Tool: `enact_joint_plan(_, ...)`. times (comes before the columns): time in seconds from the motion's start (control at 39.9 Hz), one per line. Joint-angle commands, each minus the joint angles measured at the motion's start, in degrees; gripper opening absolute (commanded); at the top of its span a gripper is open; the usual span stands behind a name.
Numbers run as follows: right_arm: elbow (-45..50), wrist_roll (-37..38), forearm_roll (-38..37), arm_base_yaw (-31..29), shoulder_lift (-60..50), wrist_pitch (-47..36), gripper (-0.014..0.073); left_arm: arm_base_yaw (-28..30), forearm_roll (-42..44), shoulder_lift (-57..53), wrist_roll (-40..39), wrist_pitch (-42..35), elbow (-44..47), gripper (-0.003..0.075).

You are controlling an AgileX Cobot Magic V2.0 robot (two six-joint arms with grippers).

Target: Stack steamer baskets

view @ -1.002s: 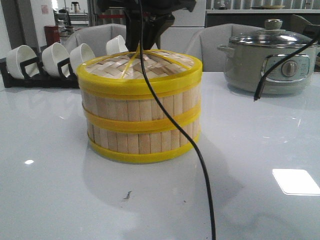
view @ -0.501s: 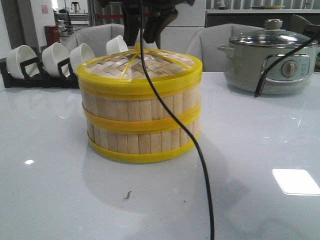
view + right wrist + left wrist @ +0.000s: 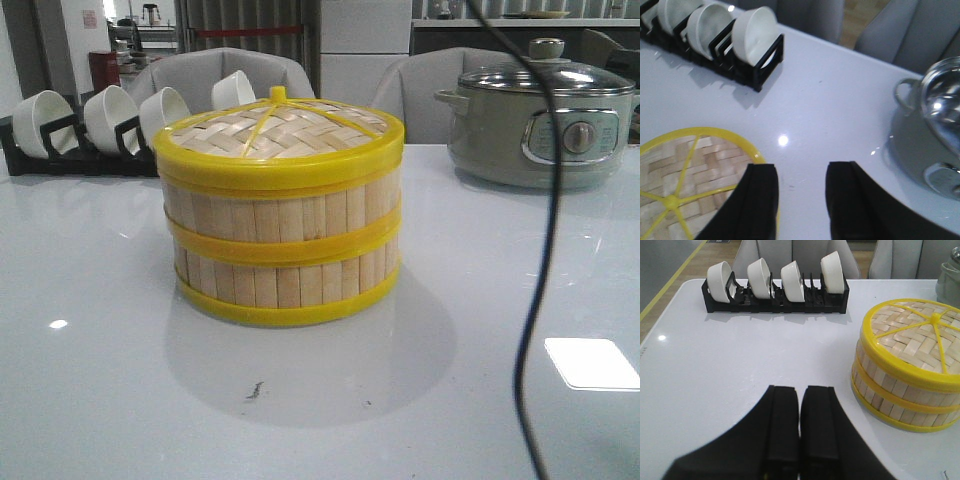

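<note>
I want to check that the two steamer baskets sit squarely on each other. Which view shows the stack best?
The front view: the steamer baskets show side-on, rims aligned, the lid on top. The left wrist view shows them obliquely, cut off at the frame edge; the right wrist view shows only the lid.

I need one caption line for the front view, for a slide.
Two steamer baskets stacked on the white table, woven lid on top; grey electric pot behind right, bowl rack behind left.
</note>
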Motion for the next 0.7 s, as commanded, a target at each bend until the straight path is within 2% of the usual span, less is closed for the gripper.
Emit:
enact_joint_plan(0.0, 9.7, -0.1, -1.2, -3.9, -12.2, -13.5, 0.0352, -0.4, 0.1, 0.3, -0.6, -4.8, -1.6, 0.0085)
enact_joint_plan(0.13, 26.0, -0.1, -1.2, -8.6, -24.3, -25.5, 0.0352, -0.4, 0.1, 0.3, -0.6, -4.8, -1.6, 0.0085)
enact_joint_plan(0.28, 43.7, -0.1, -1.2, -12.6, -39.2, -32.9, 0.0352, -0.4, 0.1, 0.3, -0.6, -4.8, -1.6, 0.0085)
enact_joint_plan(0.5, 64.4, -0.1, -1.2, -16.7, -59.0, -33.9, 0.0352, -0.4, 0.1, 0.3, -0.6, -4.8, -1.6, 0.0085)
enact_joint_plan(0.68, 75.0, -0.1, -1.2, -18.2, -71.4, -33.9, 0.0352, -0.4, 0.1, 0.3, -0.6, -4.8, -1.6, 0.0085)
